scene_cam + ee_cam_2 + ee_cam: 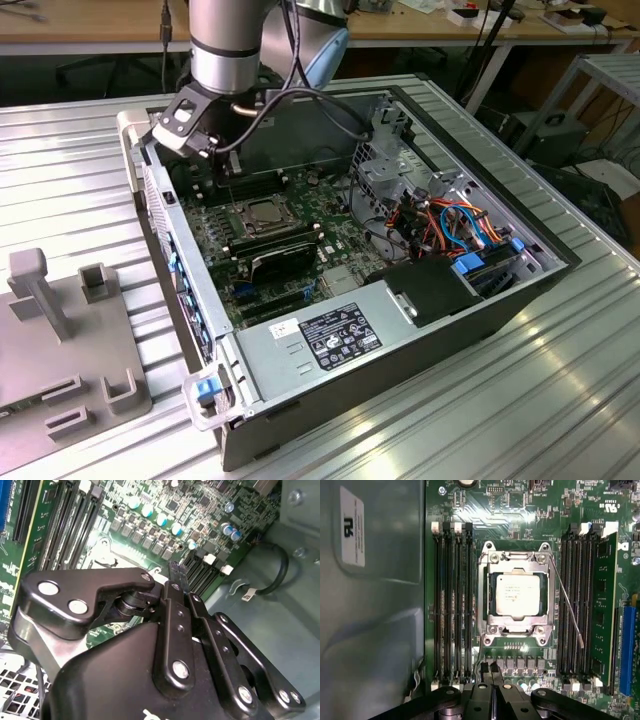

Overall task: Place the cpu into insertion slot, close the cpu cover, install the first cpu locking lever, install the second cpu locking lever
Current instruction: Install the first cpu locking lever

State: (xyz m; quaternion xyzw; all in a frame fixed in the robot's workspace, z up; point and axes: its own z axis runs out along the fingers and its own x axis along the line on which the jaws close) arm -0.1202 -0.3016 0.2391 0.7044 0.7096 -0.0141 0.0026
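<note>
Inside the computer case (420,352) we log cpu (518,596) seated, cpu cover (518,623) down, one locking lever (567,605) unlatched; gripper (231,188), exterior view, ten o'clock of cpu, pinched closed, empty.

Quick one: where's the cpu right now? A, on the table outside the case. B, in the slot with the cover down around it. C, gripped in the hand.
B: in the first wrist view the cpu lies flat in the slot with the cover framing it, while the hand is off to one side, holding nothing.
</note>
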